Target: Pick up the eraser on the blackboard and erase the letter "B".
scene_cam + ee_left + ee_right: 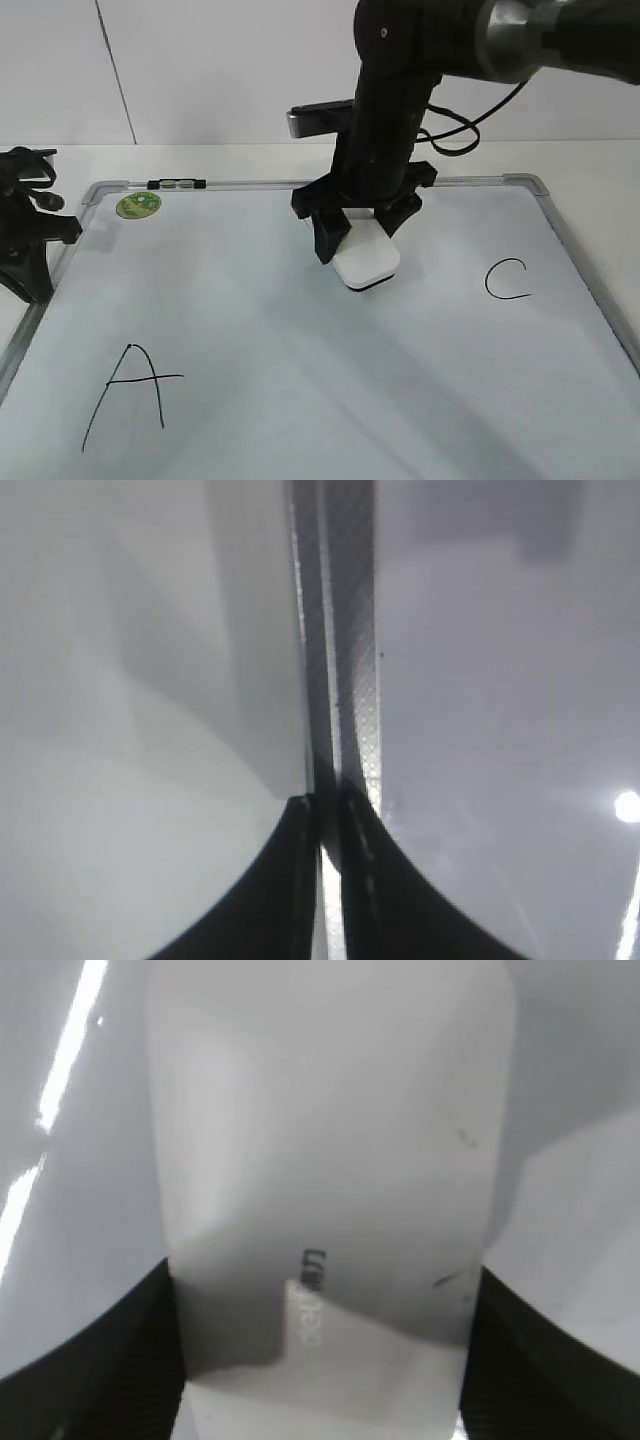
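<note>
While the eraser (366, 258) is held up above mid-blackboard (300, 400), the right claw (362, 228) grips its sides; no letter "B" shows, so wiping seems underway or done. Next likely: lower and release. The left claw (30, 225) idles clenched at the frame.

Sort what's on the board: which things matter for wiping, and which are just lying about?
Job: eraser in the right gripper; blackboard. No B shows.
Lying about: letter A, letter C, marker, green sticker.
</note>
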Robot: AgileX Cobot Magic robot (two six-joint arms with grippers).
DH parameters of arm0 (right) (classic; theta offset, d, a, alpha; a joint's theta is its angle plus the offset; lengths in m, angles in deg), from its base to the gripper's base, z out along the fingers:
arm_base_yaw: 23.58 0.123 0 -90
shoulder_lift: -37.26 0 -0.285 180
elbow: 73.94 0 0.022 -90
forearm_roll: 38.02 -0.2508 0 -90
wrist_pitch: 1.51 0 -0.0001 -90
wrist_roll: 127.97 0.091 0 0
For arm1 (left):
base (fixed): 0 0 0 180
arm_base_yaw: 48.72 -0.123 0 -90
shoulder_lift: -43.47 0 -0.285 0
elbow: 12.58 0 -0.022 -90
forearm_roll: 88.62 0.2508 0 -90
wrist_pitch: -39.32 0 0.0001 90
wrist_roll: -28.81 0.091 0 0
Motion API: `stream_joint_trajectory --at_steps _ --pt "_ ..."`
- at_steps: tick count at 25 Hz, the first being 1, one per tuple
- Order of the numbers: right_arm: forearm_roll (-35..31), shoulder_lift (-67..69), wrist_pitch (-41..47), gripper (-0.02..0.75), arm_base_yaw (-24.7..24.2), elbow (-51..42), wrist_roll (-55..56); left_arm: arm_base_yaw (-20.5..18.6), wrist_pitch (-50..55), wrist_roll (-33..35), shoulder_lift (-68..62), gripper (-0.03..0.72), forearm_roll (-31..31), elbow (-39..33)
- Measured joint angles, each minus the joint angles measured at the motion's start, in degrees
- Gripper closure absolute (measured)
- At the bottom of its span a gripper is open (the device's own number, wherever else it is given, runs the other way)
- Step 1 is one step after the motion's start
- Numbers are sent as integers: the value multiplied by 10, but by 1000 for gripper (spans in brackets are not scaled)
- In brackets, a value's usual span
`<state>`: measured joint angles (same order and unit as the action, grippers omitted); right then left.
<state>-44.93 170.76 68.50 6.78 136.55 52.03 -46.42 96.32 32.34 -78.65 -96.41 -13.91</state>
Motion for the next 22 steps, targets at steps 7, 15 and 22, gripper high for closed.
stream_joint_trajectory --at_steps 7,15,22 --pt "15 -60 2 189 -16 0 8 0 0 0 0 670 0 0" --pt "23 -165 6 189 -128 -56 21 0 0 0 0 670 0 0" --pt "25 -287 9 189 -260 -215 28 0 0 0 0 670 0 0"
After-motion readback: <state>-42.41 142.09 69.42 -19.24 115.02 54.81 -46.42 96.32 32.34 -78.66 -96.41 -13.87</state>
